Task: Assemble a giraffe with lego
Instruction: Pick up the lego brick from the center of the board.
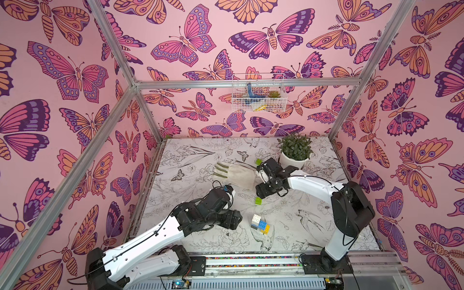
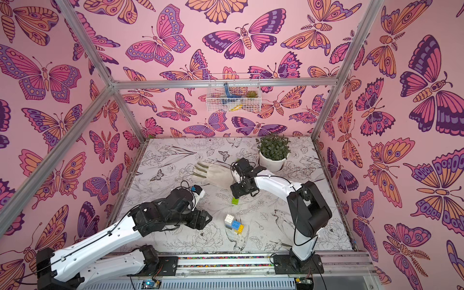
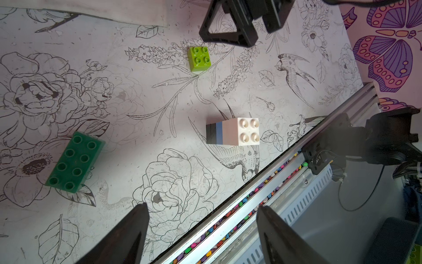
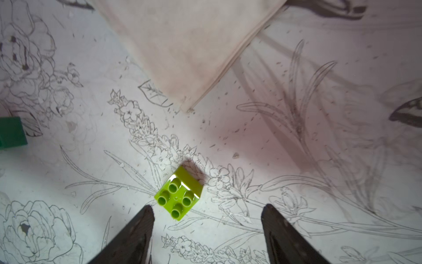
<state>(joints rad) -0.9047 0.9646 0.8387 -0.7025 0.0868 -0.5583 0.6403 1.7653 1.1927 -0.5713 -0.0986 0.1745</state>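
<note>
Open, empty right gripper [image 4: 207, 206] poised at lime brick [image 4: 179, 196] mid-table; left gripper [image 3: 202, 205] open too.
Risk: closing on brick's diagonal corners, twisting or skidding it; partial giraffe [image 3: 233, 131] near table's front edge.

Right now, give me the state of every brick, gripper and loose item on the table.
giraffe: partly built; white, blue, black and yellow bricks joined; ungripped.
near lime brick: loose, studs up, just ahead of the right gripper.
far lime brick: loose, beside the potted plant.
dark green brick: loose, studs up.
left gripper: open, empty.
right gripper: open, empty.
glove: lying flat.
potted plant: upright.
</note>
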